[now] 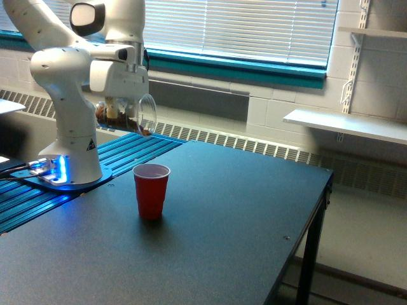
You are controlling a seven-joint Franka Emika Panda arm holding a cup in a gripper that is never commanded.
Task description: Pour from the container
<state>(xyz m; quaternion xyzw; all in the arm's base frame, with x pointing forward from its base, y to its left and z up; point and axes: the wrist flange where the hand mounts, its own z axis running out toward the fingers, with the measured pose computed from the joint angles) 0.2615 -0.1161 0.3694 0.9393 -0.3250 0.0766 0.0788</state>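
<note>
Clear glass is what I am gripping: the container [129, 115], a see-through cup with a wide rim, is sitting in my gripper [118, 100] at the upper left of the frame. My fingers are closing on it from above, though they are mostly hidden behind the glass and my white wrist housing. I am holding it tipped over on its side, with the rim facing the exterior view's right and slightly downward. Brown nut-like pieces [114, 116] are lying along the lower wall of the glass, and a few are sitting right at the lower lip of the rim.

Below and a little toward the exterior view's right, a red plastic cup [151, 190] is standing upright on the dark table [235, 222], left of the frame's centre, its white inside showing at the open top. The container is hanging well above it, apart from it, with the rim not directly over the cup's mouth as far as this view tells.

My white arm base [68, 152] is standing at the left edge of the frame, with a blue light glowing at its foot. Window blinds [241, 25] are running across the top of the frame, and a white shelf [346, 124] is jutting from the wall at the right.
</note>
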